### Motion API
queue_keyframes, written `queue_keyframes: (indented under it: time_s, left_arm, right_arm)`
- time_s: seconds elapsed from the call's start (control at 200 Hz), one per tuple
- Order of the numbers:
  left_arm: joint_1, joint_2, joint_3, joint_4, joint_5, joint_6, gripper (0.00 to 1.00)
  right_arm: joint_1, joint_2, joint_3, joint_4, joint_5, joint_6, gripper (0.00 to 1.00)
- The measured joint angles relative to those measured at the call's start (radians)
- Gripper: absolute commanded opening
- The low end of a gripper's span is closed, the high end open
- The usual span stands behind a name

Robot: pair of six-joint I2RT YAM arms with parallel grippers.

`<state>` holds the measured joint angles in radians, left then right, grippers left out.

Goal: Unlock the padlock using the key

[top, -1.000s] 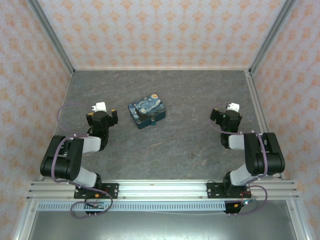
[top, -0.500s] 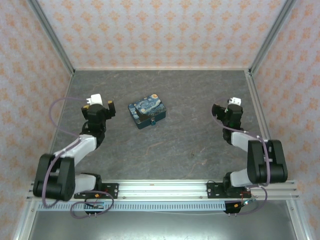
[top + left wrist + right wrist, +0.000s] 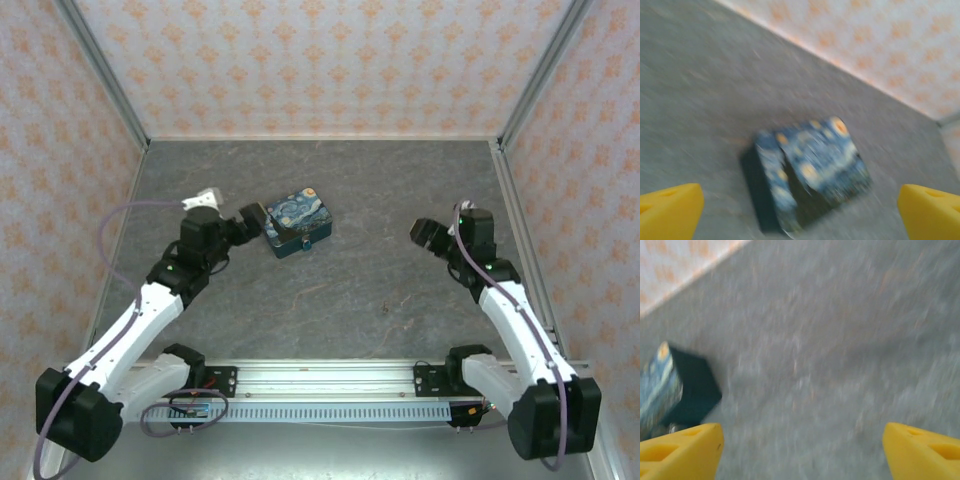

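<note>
The small teal padlock hangs at the front of the blue starry-night box (image 3: 300,212), left of the table's middle. A tiny teal spot, the padlock (image 3: 309,243), shows at the box's near edge. My left gripper (image 3: 250,221) is just left of the box, open and empty. In the blurred left wrist view the box (image 3: 832,160) lies between and beyond the yellow fingertips (image 3: 671,209), with the printed tree a dark wedge (image 3: 801,186) on it. My right gripper (image 3: 424,235) is open over bare table, far right of the box. Its wrist view has the box (image 3: 659,382) at the left edge.
The grey stone-look table (image 3: 370,290) is walled by patterned panels (image 3: 320,60) on three sides. An aluminium rail (image 3: 330,378) carrying both arm bases runs along the near edge. Open table lies between the box and the right gripper.
Both arms have unfolded and reached out. The left gripper has swung right, up to the box's left side. The right gripper has turned left toward the middle and risen higher.
</note>
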<state>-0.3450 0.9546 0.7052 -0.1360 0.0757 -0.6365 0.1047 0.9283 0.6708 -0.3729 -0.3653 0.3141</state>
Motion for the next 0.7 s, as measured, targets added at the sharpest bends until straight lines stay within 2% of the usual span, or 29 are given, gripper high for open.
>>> queue_keyframes:
  time_s: [0.095, 0.26, 0.49, 0.701]
  left_arm:
    - [-0.087, -0.008, -0.028, 0.001, 0.015, -0.066, 1.00]
    - [-0.178, 0.039, -0.044, 0.016, 0.014, -0.127, 1.00]
    - [-0.262, 0.131, -0.043, 0.041, -0.013, -0.157, 1.00]
    - [-0.288, 0.169, -0.019, 0.040, -0.037, -0.168, 1.00]
  right_arm:
    - [0.041, -0.046, -0.036, -0.137, -0.044, 0.033, 0.70]
    - [0.170, -0.027, -0.099, -0.240, -0.048, 0.116, 0.63]
    - [0.340, 0.130, -0.099, -0.250, 0.036, 0.169, 0.57]
    - [0.449, 0.205, -0.095, -0.244, 0.112, 0.201, 0.56]
